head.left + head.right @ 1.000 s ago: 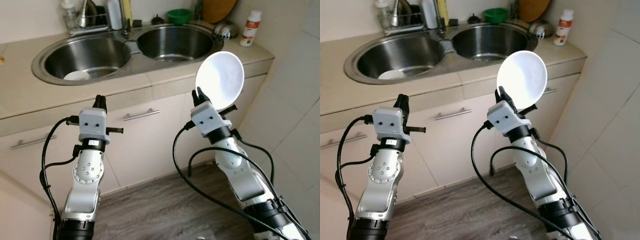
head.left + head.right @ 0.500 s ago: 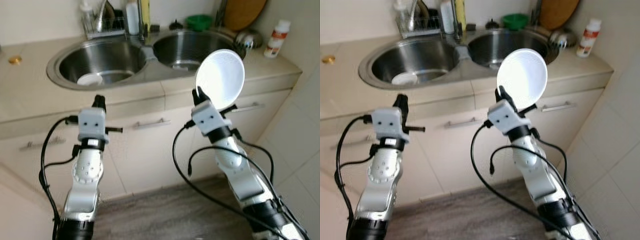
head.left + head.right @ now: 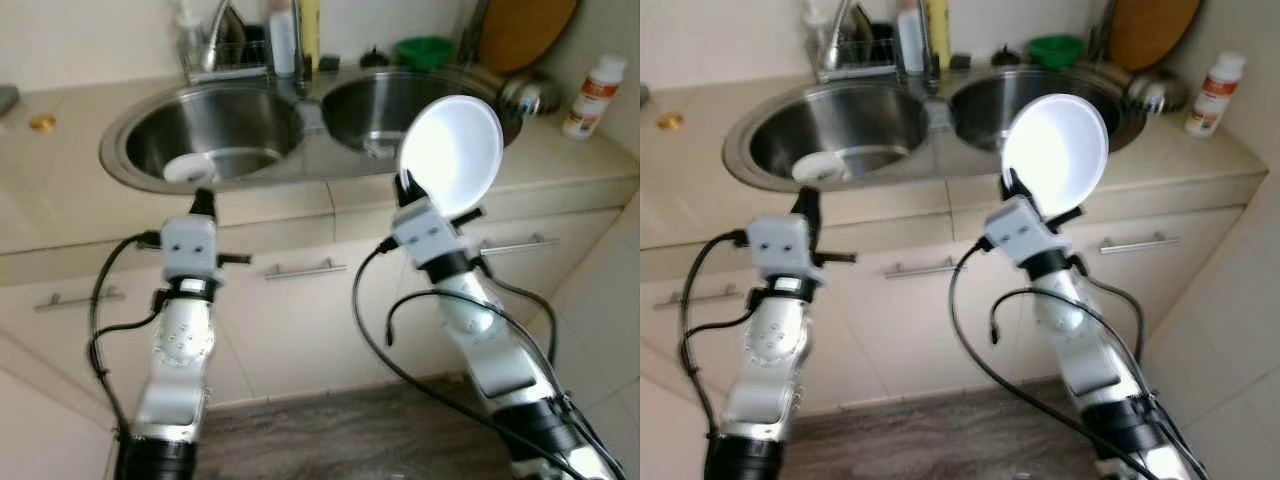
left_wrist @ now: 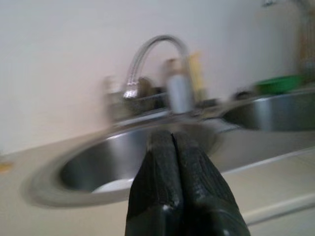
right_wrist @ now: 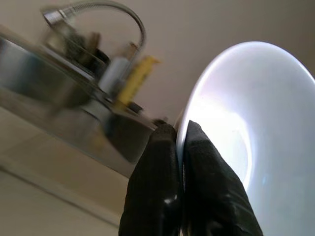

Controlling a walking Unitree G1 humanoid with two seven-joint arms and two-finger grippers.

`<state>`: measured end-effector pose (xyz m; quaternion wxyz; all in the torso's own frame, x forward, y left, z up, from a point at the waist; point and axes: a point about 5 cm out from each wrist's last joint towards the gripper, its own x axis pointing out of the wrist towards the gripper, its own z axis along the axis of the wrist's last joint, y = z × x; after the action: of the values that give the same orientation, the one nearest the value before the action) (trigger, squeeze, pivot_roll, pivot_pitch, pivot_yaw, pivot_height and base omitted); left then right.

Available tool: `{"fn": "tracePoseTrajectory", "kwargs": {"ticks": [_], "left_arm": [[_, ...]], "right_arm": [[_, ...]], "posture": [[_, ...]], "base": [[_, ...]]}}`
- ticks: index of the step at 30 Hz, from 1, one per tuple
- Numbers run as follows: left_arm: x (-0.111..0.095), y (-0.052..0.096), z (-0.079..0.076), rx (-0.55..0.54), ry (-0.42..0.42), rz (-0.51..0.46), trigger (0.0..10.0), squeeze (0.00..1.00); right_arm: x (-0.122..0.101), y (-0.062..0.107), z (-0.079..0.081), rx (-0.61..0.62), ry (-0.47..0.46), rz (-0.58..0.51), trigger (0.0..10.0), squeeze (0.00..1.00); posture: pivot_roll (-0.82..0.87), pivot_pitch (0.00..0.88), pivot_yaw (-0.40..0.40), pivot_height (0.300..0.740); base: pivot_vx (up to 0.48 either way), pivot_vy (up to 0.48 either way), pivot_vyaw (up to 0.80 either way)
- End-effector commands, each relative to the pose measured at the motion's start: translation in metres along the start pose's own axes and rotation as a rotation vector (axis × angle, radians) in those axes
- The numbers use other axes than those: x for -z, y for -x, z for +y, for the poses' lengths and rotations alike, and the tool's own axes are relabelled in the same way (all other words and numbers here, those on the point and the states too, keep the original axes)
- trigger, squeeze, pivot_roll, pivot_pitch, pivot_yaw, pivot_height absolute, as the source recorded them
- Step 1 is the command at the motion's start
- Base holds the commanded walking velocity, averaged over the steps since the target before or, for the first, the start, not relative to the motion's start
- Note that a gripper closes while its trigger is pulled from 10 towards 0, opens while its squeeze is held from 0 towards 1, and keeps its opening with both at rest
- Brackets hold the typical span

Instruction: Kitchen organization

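My right gripper (image 3: 406, 186) is shut on the rim of a white bowl (image 3: 451, 155), held upright in front of the counter edge below the right sink basin (image 3: 400, 103). In the right wrist view the black fingers (image 5: 162, 162) pinch the white bowl (image 5: 251, 132) at its edge. My left gripper (image 3: 203, 200) is shut with nothing in it, raised in front of the left sink basin (image 3: 215, 135). A second white dish (image 3: 188, 168) lies in that left basin. In the left wrist view the fingers (image 4: 170, 162) press together, pointing at the faucet (image 4: 147, 54).
A dish rack (image 3: 215, 55) with bottles stands behind the sink. A green bowl (image 3: 424, 50), a wooden board (image 3: 525, 30) and a white bottle (image 3: 594, 95) sit at the back right. Cabinet drawers with bar handles (image 3: 300, 268) lie below the beige counter (image 3: 50, 190).
The camera has swung and come closer to the counter, so the sink sits lower and larger in view. Both arms keep their pose; the bowl stays gripped.
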<state>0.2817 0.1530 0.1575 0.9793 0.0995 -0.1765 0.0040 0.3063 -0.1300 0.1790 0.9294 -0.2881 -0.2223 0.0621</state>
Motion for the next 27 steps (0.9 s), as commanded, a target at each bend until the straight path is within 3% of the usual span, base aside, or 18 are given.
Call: {"fn": "tracePoseTrajectory", "kwargs": {"ticks": [1,7,12,15,21,27], "left_arm": [[-0.0029,-0.0019,0.0079,-0.016,-0.023,-0.016,10.0,0.00],[-0.0032,-0.0024,0.0084,-0.018,-0.023,-0.017,10.0,0.00],[-0.0027,-0.0022,0.0080,-0.018,-0.023,-0.017,10.0,0.00],[-0.0028,-0.0022,0.0081,-0.018,-0.023,-0.018,10.0,0.00],[-0.0024,-0.0021,0.0078,-0.017,-0.022,-0.017,10.0,0.00],[-0.0025,-0.0017,0.0073,-0.013,-0.022,-0.016,10.0,0.00]], "right_arm": [[-0.0078,-0.0032,0.0020,0.006,-0.029,-0.031,10.0,0.00],[-0.0078,-0.0035,0.0037,-0.003,-0.018,-0.032,10.0,0.00],[-0.0079,-0.0042,0.0069,-0.016,0.019,-0.036,10.0,0.00],[-0.0073,-0.0034,0.0058,0.000,-0.036,-0.027,10.0,0.00],[-0.0053,-0.0033,0.0056,0.002,-0.026,-0.017,10.0,0.00],[-0.0024,-0.0028,0.0028,0.021,-0.055,-0.002,10.0,0.00]], "posture": [[0.01,0.019,0.012,0.740],[0.01,0.018,0.012,0.740],[0.01,0.011,0.010,0.740],[0.01,0.011,0.010,0.740],[0.01,0.004,0.011,0.740],[0.01,0.008,0.013,0.740]], "base": [[0.262,0.000,0.00],[0.264,0.000,0.00],[0.269,0.000,0.66],[0.270,0.000,0.80],[0.269,0.000,0.53],[0.269,0.000,0.00]]}}
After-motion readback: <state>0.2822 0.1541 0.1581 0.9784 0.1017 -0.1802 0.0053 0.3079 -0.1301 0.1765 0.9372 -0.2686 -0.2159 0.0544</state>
